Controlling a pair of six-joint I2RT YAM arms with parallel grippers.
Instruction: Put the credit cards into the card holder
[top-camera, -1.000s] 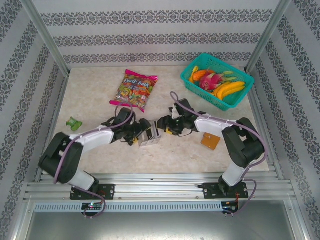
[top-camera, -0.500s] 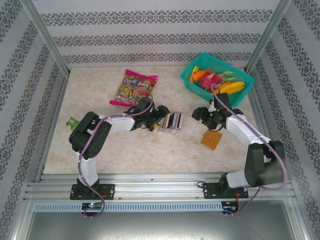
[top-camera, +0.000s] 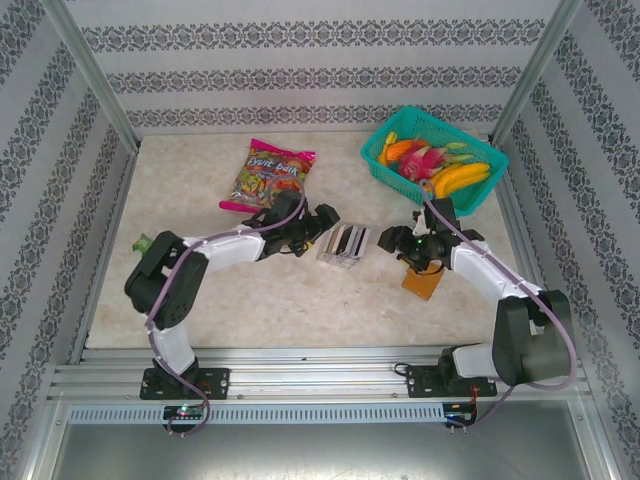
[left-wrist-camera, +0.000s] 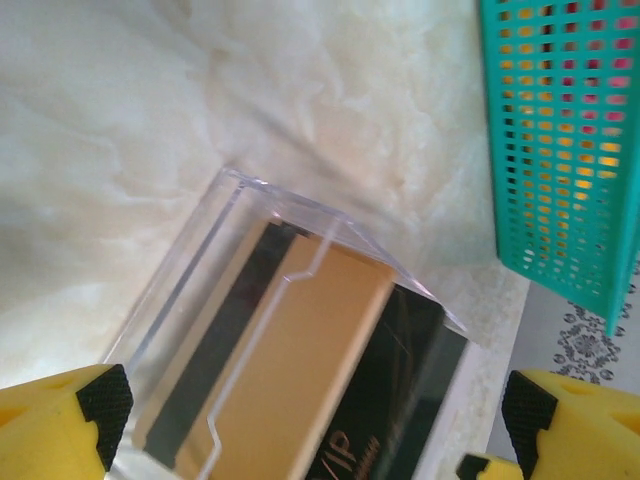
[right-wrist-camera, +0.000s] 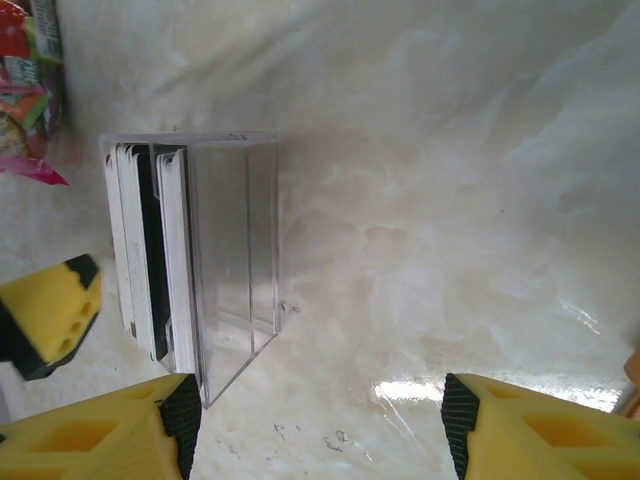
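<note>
From above, the credit cards (top-camera: 340, 243) stand on edge in a clear tray (top-camera: 352, 245) just right of the spread left pincer (top-camera: 322, 228). The right pincer (top-camera: 402, 243) hangs over the card holder (top-camera: 421, 282), lower than half a second ago. The left wrist view has the cards (left-wrist-camera: 300, 380) between wide-apart tips, long edges pointing away. The right wrist view shows the right pincer (right-wrist-camera: 320, 430) spread and empty, the cards (right-wrist-camera: 150, 250) to its left.

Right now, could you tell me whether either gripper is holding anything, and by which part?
Nothing is held: left gripper stands open astride the clear tray, right gripper open above the table.
</note>
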